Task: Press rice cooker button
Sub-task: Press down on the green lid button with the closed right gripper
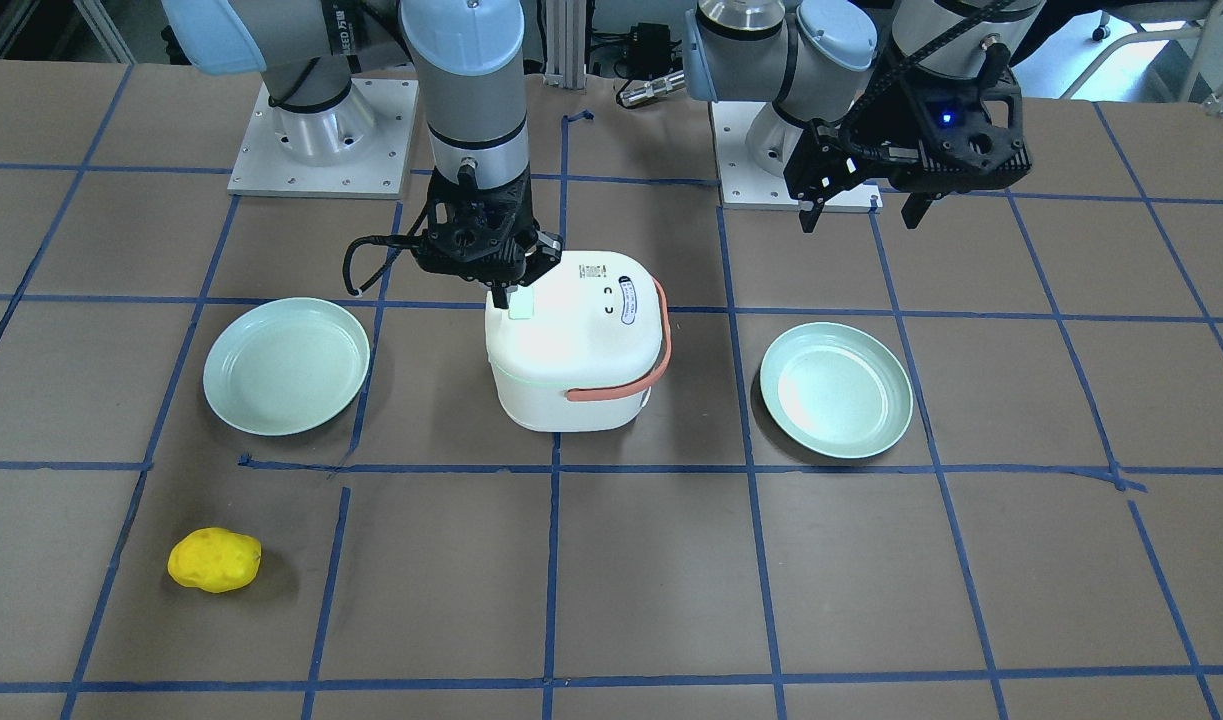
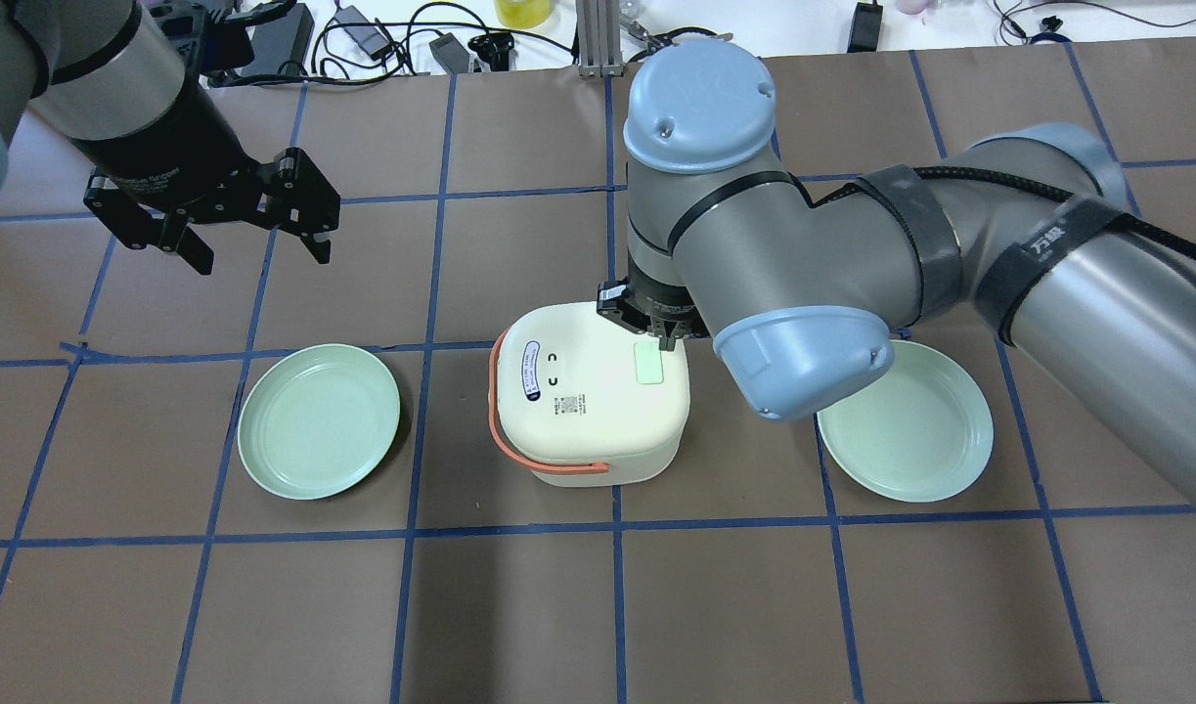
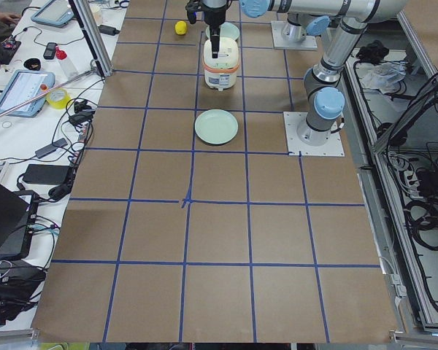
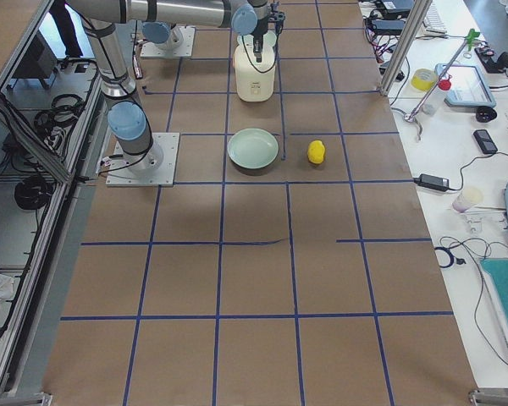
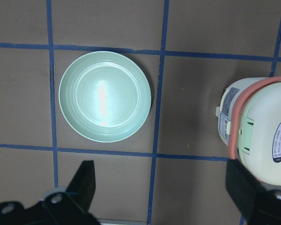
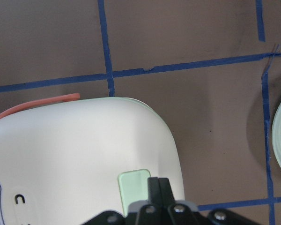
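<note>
The white rice cooker [image 2: 588, 401] with a coral handle stands mid-table, lid closed. A pale green button [image 2: 647, 367] sits on its lid. My right gripper [image 2: 656, 337] is shut and points straight down, its tips at the button's edge. In the right wrist view the closed fingertips [image 6: 158, 187] overlap the button [image 6: 133, 187]. I cannot tell if they press it. My left gripper [image 2: 260, 249] is open and empty, raised above the table to the cooker's left. In the left wrist view the cooker [image 5: 262, 136] is at the right edge.
Two empty pale green plates flank the cooker, one on the left [image 2: 319, 420] and one on the right [image 2: 906, 420]. A yellow lumpy object [image 1: 214, 560] lies near the operators' side. Arm bases stand at the table's back edge.
</note>
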